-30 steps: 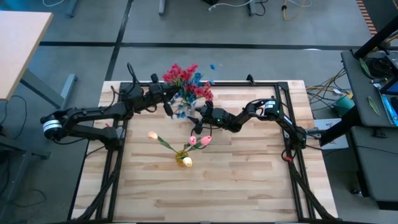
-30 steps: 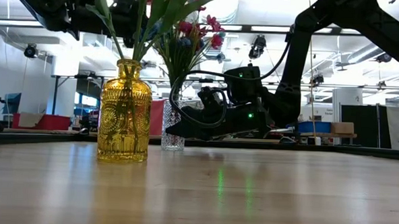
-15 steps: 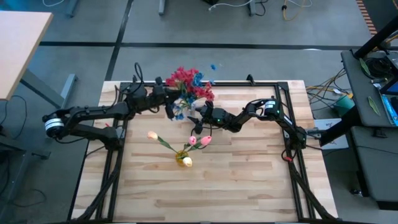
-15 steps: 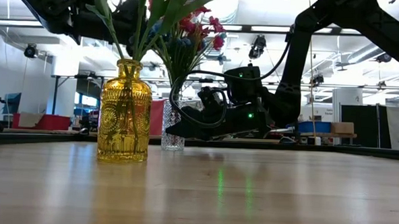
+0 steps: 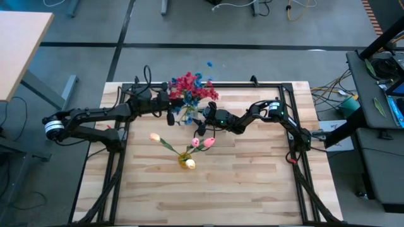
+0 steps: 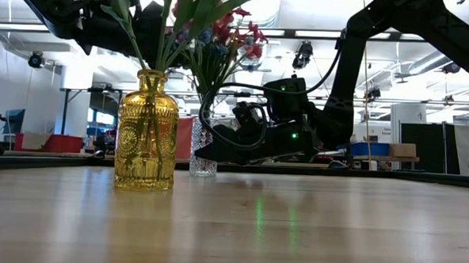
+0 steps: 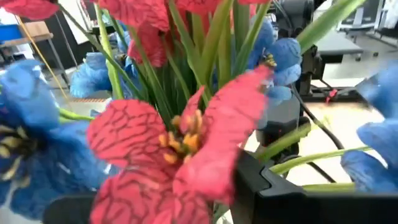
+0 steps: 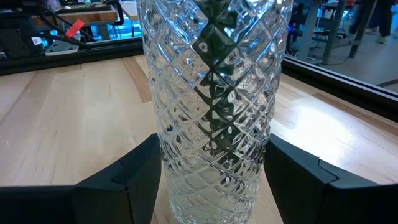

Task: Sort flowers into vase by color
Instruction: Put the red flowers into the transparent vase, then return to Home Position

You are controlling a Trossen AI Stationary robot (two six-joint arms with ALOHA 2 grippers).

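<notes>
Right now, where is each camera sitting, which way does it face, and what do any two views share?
High: above the table, straight down; both arms, left gripper at the red and blue flowers.
Low: table height, level across; yellow vase, arms from above.
Left wrist: among the blossoms; its own dark finger.
Right wrist: own fingers either side of the clear vase.
Shared: low and right wrist both show the clear vase.

**Two vases at desk level**

An amber vase [image 6: 146,132] stands on the wooden desk [image 6: 238,227], green stems [image 6: 161,33] rising from its neck. Just behind and beside it stands a clear vase [image 6: 203,150] holding red and blue flowers [image 6: 232,35]. A dark arm lies low across the desk with its end effector [image 6: 207,154] at the clear vase's base. Another dark arm [image 6: 65,13] crosses overhead, above the amber vase.
</notes>
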